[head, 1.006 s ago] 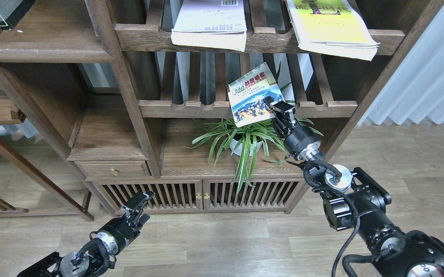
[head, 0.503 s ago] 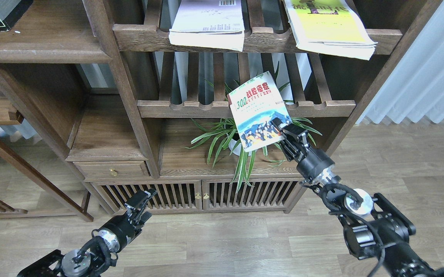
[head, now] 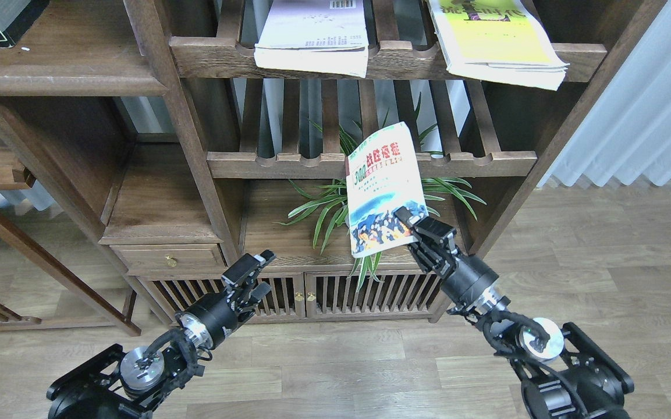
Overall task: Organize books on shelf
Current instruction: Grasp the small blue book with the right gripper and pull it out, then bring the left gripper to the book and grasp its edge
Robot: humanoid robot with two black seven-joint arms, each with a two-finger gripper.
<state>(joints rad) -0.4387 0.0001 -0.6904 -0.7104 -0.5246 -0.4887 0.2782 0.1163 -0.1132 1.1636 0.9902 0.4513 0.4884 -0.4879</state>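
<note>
My right gripper (head: 414, 224) is shut on the lower right corner of the "300" book (head: 383, 187), with red title and crowd picture. It holds the book upright in the air in front of the slatted rack and the plant. The pale white-lavender book (head: 312, 35) and the yellow-green book (head: 495, 41) lie on the upper slatted rack. My left gripper (head: 252, 276) is open and empty, low in front of the cabinet doors. The solid dark-brown shelf board (head: 61, 73) is at the upper left.
A potted spider plant (head: 335, 203) stands on the cabinet top behind the held book. A lower slatted rack (head: 288, 163) crosses the middle. A drawer (head: 166, 256) and slatted doors (head: 306, 294) are below. A white curtain (head: 643, 99) hangs at the right.
My right gripper has pulled the "300" book down and toward me, away from the lower rack. My left gripper has risen and moved right, toward the cabinet doors.
</note>
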